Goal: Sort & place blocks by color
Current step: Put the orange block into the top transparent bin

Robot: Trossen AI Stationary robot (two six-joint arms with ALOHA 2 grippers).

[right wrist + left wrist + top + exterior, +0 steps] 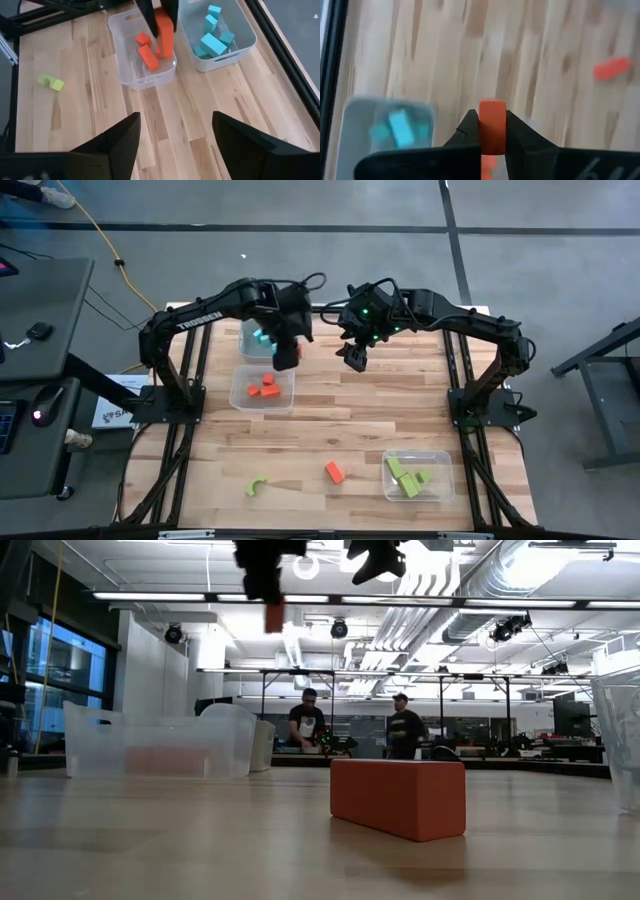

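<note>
On the pale wooden table [330, 430], going left to right in the high view, a small yellow-green arch block [257, 486] lies at about 7 o'clock from the table's middle. Near 10 o'clock sits a clear plastic bin holding red-orange blocks [264, 388], and just beyond it, toward 11 o'clock, a second clear bin holding cyan-blue blocks [258, 337].

The left gripper [286, 352] hangs between those two bins, above the far edge of the red one. Its fingers are clamped tight on an upright red-orange rectangular block [492, 126], which stands well clear of the tabletop.

A loose red-orange block [334, 472] lies flat at about 6 o'clock, the same one filling the foreground of the low view.

The right gripper [356, 356] hovers at roughly 12 o'clock, near the left one, with its fingers [112, 142] spread wide and nothing between them.

At 5 o'clock a third clear bin holds yellow-green blocks [408, 477].

In the room beyond, two people stand at a distant bench.
</note>
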